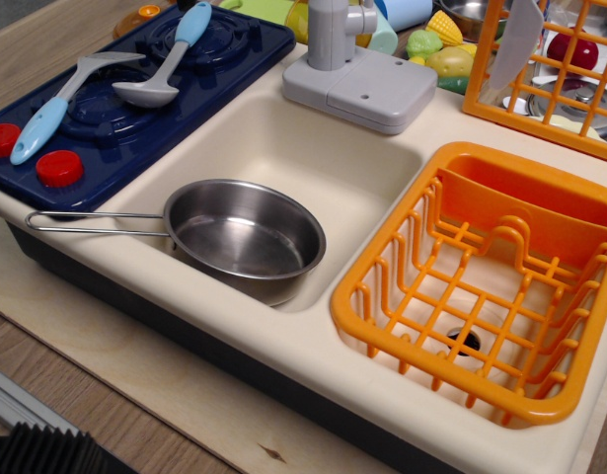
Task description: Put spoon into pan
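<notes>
Spoon [168,59] on stove [224,44].

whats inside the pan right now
Nothing: the pan shows only its bare shiny bottom. The spoon lies on the blue stove. The sink floor beneath the pan is covered.

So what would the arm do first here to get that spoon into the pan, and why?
Probably reach over the dark blue stovetop and come down on the spoon, likely at its light blue handle. The spoon lies there untouched, beside the slotted spatula, while the pan sits empty in the sink basin. No gripper shows in this view, so approaching comes first.
</notes>
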Robot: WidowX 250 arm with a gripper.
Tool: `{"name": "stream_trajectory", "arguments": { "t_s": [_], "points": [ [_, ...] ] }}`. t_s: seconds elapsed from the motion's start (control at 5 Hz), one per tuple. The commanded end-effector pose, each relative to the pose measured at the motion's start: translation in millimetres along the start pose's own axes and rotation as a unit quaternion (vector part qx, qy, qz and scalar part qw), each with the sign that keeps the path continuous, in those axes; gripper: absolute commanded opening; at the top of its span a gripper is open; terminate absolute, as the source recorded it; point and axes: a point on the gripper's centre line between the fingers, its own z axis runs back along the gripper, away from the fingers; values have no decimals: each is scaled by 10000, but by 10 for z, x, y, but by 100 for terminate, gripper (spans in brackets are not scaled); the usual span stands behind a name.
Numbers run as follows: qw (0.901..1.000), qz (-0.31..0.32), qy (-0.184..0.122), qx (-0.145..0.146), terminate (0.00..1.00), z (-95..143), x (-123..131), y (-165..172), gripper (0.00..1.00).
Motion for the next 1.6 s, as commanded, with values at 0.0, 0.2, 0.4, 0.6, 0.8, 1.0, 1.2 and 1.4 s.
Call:
{"name": "stream_trajectory", "arguments": {
  "t_s": [0.0,0.2,0.4,0.6,0.8,1.0,1.2,1.4],
  "points": [
    [10000,0,0,0,0,0,0,0,100],
    [9999,-30,-48,-121,0,-91,52,-3,100],
    [9997,30,-59,-252,0,-221,82,40,100],
    [9992,17,-124,-373,0,-347,90,66,100],
    [9988,6,-142,-477,0,-438,135,79,100],
    [9981,55,-172,-596,0,-538,158,67,100],
    [9978,58,-229,-618,0,-598,156,41,100],
    [9972,98,-267,-688,0,-711,137,63,100]
  ]
}}
